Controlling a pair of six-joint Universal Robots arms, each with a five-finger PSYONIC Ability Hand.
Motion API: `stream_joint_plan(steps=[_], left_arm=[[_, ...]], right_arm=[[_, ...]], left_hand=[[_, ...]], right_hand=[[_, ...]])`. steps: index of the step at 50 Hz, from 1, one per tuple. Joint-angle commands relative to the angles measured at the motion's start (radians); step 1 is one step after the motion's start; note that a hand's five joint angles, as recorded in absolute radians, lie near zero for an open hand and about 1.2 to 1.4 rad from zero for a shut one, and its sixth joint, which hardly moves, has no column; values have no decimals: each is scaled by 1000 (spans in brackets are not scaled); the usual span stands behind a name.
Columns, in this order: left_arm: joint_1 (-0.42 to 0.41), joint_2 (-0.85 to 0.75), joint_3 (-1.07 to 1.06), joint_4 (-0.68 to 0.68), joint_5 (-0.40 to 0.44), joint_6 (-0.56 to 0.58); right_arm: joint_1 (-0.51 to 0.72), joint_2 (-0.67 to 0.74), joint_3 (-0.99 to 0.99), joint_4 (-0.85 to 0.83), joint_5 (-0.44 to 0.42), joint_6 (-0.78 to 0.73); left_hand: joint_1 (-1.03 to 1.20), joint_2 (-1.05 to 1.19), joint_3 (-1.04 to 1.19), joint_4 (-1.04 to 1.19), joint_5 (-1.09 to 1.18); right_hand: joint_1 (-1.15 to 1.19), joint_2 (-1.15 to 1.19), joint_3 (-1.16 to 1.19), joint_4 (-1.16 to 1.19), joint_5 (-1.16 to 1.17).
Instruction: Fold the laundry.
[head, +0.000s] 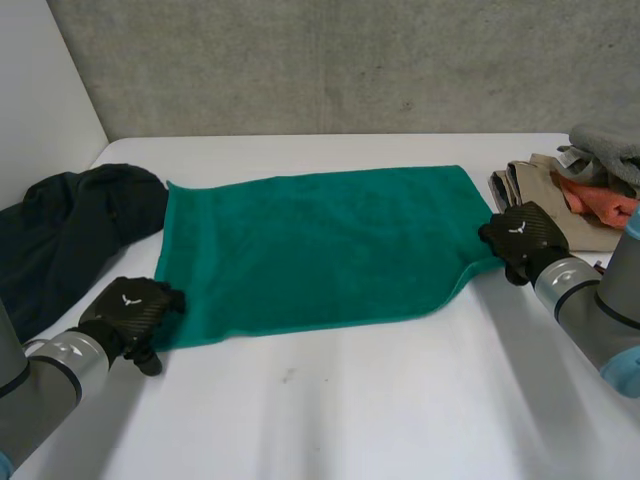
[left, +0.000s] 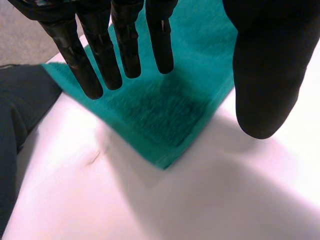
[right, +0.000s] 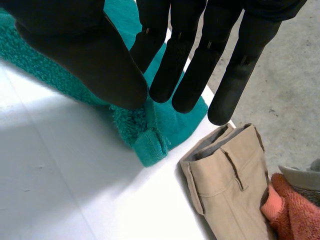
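Head view first: green towel (head: 310, 250) spread flat in a single layer across the middle of the white counter (head: 380, 400), between a dark garment (head: 60, 240) at its left end and a stack of folded clothes (head: 560, 195) at its right. Judged soft, light and limp terry, with enough nap to grip well. Bound to sag and drape once lifted, so no use taking it by the middle. Best taken at the two near corners, pinched through the hem, and carried over together to keep the edges square.

At the near left corner, left hand (head: 130, 310); at the near right corner, right hand (head: 520, 235), just beside the tan trousers (right: 230, 185).

Left wrist view: fingers (left: 102, 60) straight and slightly spread, thumb held well apart, poised just above the corner with nothing between them.

Right wrist view: fingers (right: 185, 75) straight and side by side, thumb drawn close to them, over a rumpled, upturned corner. Cloth caught between thumb and fingers, so read as holding the corner.
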Motion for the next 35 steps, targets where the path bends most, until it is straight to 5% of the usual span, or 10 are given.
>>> stream_joint_plan(steps=[1,28,35], left_arm=[[35,-121,62,63,-6,25],[-18,-213,196,138,-5,-7],[-34,-217,232,138,-14,-19]], right_arm=[[-1,0,15,-2,0,-13],[-15,0,27,-2,-4,-16],[-18,-3,26,-2,0,-21]], left_hand=[[65,68,69,83,82],[280,282,283,297,296],[893,895,896,910,909]], right_hand=[[249,215,202,194,192],[249,215,202,194,192],[249,215,202,194,192]])
